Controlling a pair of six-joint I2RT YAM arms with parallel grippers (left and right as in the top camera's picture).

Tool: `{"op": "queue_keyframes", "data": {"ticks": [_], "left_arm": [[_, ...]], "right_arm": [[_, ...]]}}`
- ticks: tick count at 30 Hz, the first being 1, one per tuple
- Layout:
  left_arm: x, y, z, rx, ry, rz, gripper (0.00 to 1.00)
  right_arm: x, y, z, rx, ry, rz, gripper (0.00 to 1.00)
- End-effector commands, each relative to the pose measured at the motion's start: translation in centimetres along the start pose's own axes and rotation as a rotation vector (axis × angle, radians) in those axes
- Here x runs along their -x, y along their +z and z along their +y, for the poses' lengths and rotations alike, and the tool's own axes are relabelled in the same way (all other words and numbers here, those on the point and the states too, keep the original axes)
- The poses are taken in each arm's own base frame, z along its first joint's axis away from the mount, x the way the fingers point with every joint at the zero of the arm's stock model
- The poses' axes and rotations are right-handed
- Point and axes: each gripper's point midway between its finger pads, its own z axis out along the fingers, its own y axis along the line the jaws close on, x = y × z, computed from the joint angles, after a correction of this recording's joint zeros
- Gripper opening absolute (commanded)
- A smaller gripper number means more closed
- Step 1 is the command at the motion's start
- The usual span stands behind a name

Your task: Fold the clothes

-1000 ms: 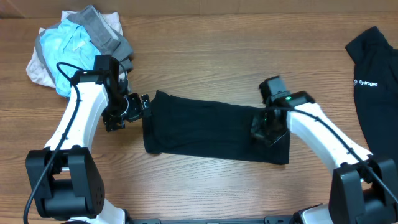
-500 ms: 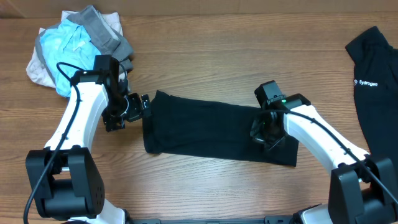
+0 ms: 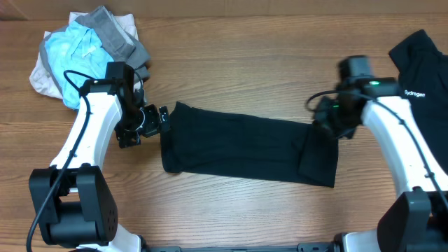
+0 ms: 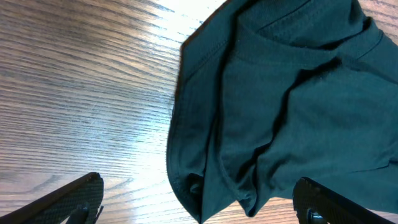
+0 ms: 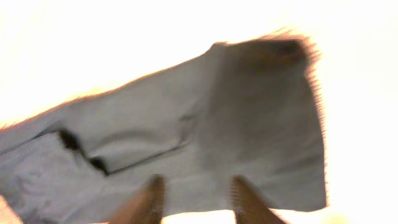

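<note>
Wood table, clothes beside left gripper (jaws wide)

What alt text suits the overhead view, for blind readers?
A black garment, folded into a long strip, lies on a wooden table. The left gripper is open at its left end; the right gripper, blurred, is near its right end. A pale bundle sits far left, a lettered top far right.

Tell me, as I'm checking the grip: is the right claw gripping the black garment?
No, the right wrist view shows the right claw open with nothing between its fingers, and the black garment lies below it.
</note>
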Motion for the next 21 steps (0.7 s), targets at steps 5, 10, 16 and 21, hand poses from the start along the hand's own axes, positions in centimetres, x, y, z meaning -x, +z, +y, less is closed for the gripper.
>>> {"op": "queue_keyframes", "data": {"ticks": [5, 10, 16, 21], "left_arm": [[-0.1, 0.3, 0.0, 0.006, -0.002, 0.003, 1.00], [-0.1, 0.3, 0.0, 0.006, -0.002, 0.002, 1.00], [-0.1, 0.3, 0.0, 0.006, -0.002, 0.002, 1.00], [0.0, 0.3, 0.0, 0.006, -0.002, 0.002, 1.00]], "right_arm": [[0.7, 1.7, -4.4, -0.160, -0.021, -0.014, 0.61], [0.6, 2.9, -3.6, -0.163, -0.054, -0.027, 0.67], [-1.2, 5.4, -2.9, -0.169, -0.114, -0.011, 0.68], [-1.7, 7.1, -3.2, -0.264, -0.115, -0.057, 0.68]]}}
